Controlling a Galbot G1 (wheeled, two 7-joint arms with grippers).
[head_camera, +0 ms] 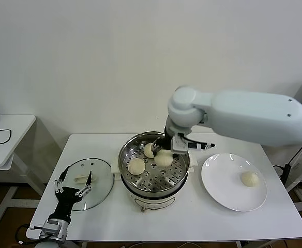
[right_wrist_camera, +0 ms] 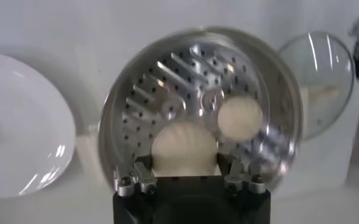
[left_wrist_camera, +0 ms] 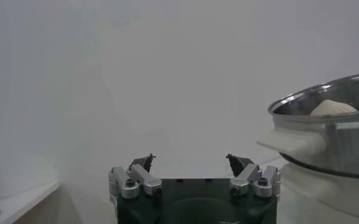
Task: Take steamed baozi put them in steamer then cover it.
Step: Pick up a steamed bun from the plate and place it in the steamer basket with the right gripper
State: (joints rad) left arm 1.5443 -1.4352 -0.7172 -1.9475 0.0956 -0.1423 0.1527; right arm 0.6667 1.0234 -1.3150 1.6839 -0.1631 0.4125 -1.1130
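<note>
Left gripper (head_camera: 74,184) hovers at the table's (head_camera: 192,227) near left edge, over the glass lid (head_camera: 96,178), jaws spread wide and empty. At centre stands the steamer (head_camera: 140,199); two steamed baozi (head_camera: 136,166) rest on its perforated tray, apart from each other. To the right, the white plate (head_camera: 221,194) carries one more bun (head_camera: 250,179) on its right side. Farther back, the right gripper (head_camera: 164,148) hovers above the steamer's rim, fingers closed around a third bun (right_wrist_camera: 184,145), which hangs high over the tray, not touching it.
</note>
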